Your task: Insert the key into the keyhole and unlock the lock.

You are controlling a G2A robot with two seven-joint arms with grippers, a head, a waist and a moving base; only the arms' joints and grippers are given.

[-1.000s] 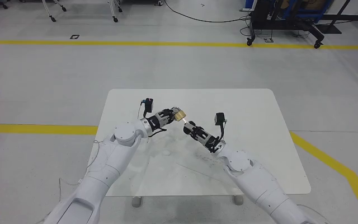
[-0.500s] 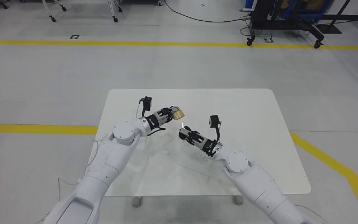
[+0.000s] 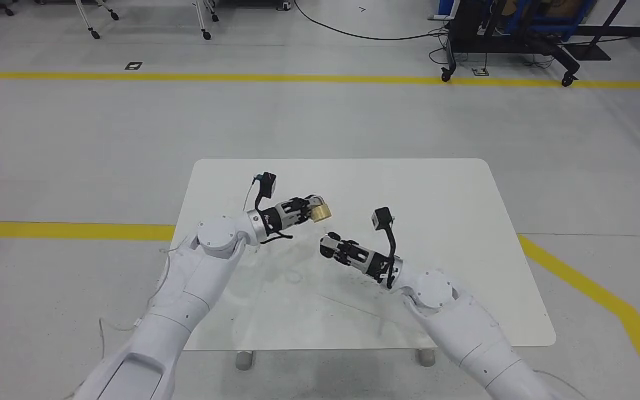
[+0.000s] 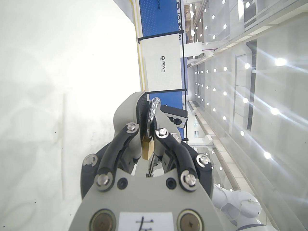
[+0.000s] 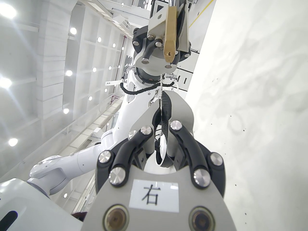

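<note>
My left gripper holds a brass padlock in the air over the middle of the white table. In the left wrist view the left gripper is shut on the padlock, whose steel shackle sticks out past the fingers. My right gripper sits just nearer the front edge, shut on a thin silver key. In the right wrist view the right gripper points the key's blade at the padlock, whose keyhole faces it across a short gap.
The tabletop around both arms is bare apart from faint scuffs. Yellow floor lines run behind and to the sides of the table, and a wheeled black rack stands far back at the right.
The right gripper with the key has drawn back from the padlock toward the table's front edge, widening the gap. The left gripper with the padlock has barely shifted.
</note>
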